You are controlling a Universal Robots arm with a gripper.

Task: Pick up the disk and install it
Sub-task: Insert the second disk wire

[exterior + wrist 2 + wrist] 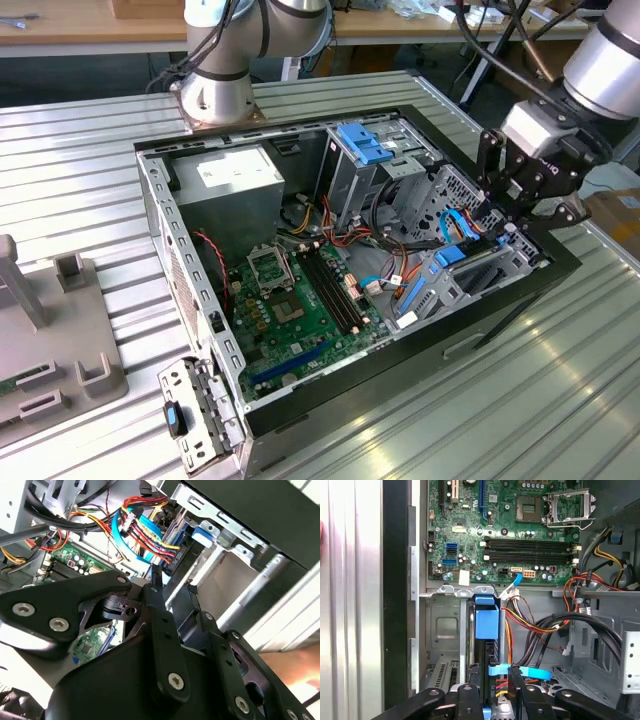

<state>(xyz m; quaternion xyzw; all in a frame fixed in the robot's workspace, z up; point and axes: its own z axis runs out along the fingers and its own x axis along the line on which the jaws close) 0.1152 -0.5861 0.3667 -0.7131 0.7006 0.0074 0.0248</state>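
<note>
Locate the gripper (pixel 525 215) at the right of the exterior view, positioned over the lower-right corner of the open computer case (pixel 300 420). The gripper's black fingers (pixel 470 700) reach down into the drive bay (pixel 480 270) along the case's right wall.

In the first wrist view, find the disk (pixel 486 625) at the centre of the frame, standing on edge in the metal bay just below the motherboard (pixel 505 525). Its bright blue rail and end tab face you, with the dark body running down toward the gripper (pixel 492 702). The fingers sit on either side of the disk's lower end, close against it; you cannot tell from these views whether they are clamped on it or merely beside it.

In the second wrist view, note the finger tips (pixel 155 587) at the centre of the frame, pointing toward a bundle of red, yellow and orange wires (pixel 150 535) and a curved blue cable (pixel 120 535). A blue tab (pixel 202 534) shows at the upper right, against the silver bay frame.

In the exterior view, observe the blue latch plate (pixel 368 145) at the upper middle of the case, the power supply (pixel 228 185) at the upper left, and the motherboard at the lower centre. The case rests on a ribbed metal tabletop (pixel 520 400). A grey fixture (pixel 50 340) stands at the left edge of the frame.
</note>
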